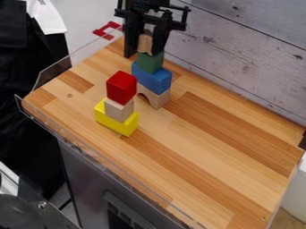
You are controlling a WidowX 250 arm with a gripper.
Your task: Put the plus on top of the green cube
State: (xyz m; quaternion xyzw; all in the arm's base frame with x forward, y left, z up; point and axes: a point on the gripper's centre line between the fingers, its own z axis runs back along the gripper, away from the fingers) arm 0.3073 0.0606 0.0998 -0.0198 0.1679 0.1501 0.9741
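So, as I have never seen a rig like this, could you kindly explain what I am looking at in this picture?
There is one picture, from a fixed camera looking down at a slant on a wooden tabletop. The black machine at the top is a robot arm, ending in a gripper, the part that grasps things. The gripper is around a small light-wood piece just above the green cube; I can't tell whether it is gripping it. Under the green cube are a blue block and a wooden arch. In front stands another stack: a red cube on a pale wooden cube, which sits on a notched yellow block.
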